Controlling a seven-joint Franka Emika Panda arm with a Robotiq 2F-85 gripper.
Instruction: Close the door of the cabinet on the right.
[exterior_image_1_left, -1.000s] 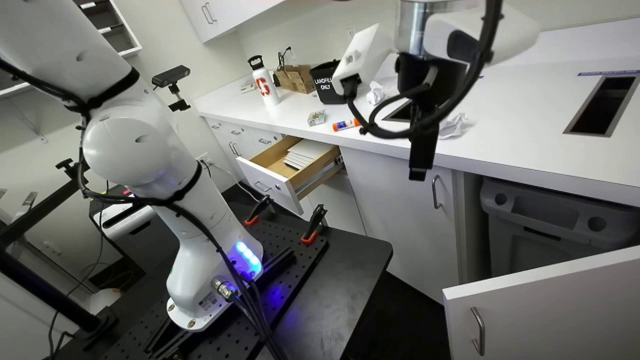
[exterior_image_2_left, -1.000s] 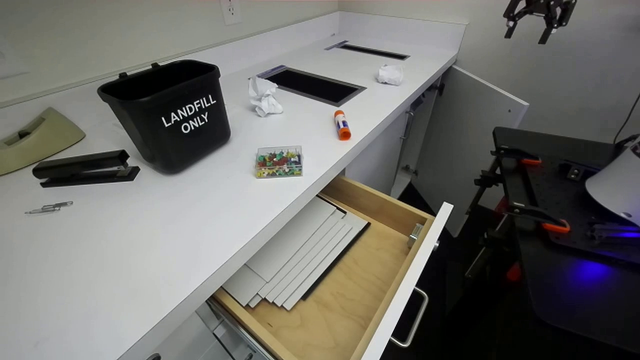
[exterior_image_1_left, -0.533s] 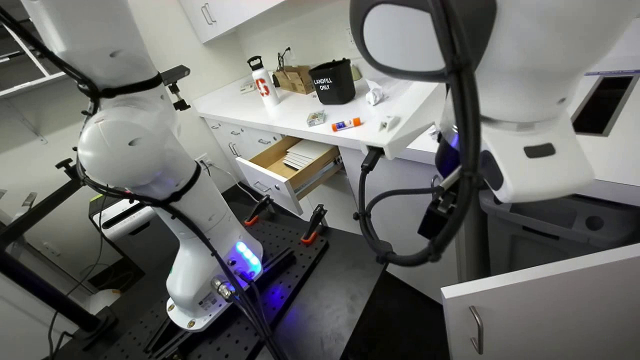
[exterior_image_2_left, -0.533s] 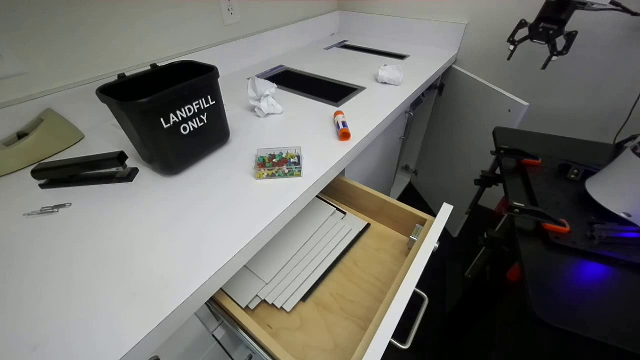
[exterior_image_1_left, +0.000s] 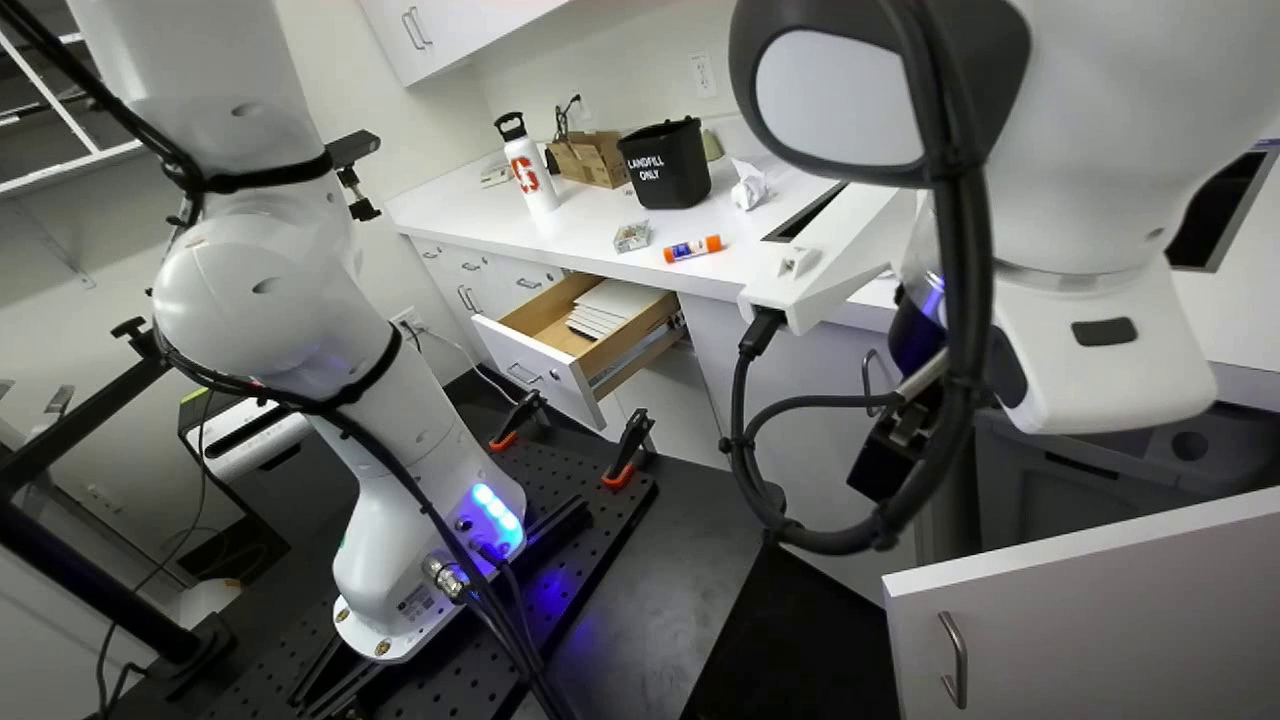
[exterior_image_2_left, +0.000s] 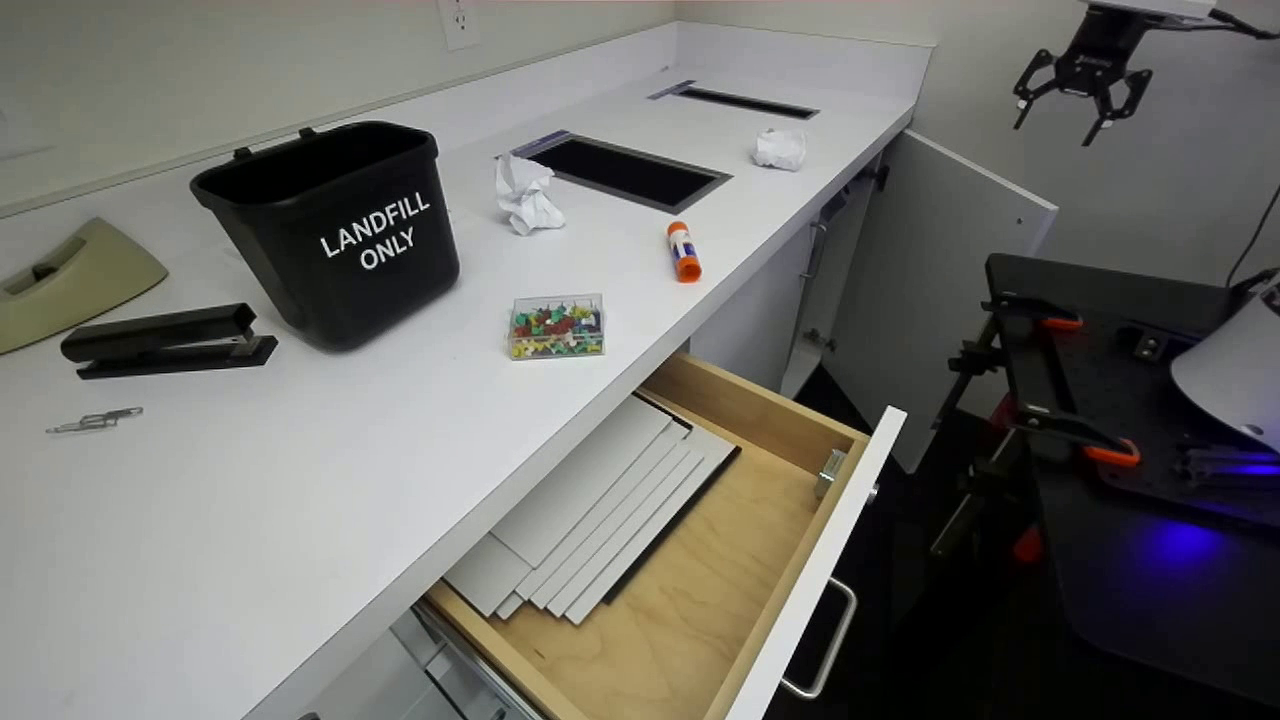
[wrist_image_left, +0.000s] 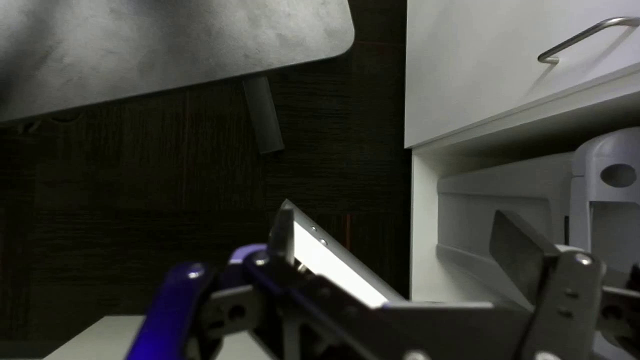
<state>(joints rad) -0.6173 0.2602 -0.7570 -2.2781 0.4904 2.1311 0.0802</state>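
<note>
We've got the claw (exterior_image_2_left: 1054, 133) spread wide, holding nothing, above the swung-out door (exterior_image_2_left: 930, 270), which slants away from the cabinet (wrist_image_left: 424, 225) in the wrist view.

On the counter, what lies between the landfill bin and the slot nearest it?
A crumpled paper lies between the bin and that slot, in both exterior views.

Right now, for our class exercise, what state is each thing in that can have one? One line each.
Cabinet door: open, swung outward
Claw: open, holding nothing
Drawer: pulled open, flat boards inside
Neighbouring door: shut
Upper cupboard: shut
Bin: upright, uncovered
Bottle: upright, capped
Glue stick: lying down
Stapler: resting on its base
Pin box: open or shut, cannot tell
Paper: crumpled
Base lights: lit blue
</note>
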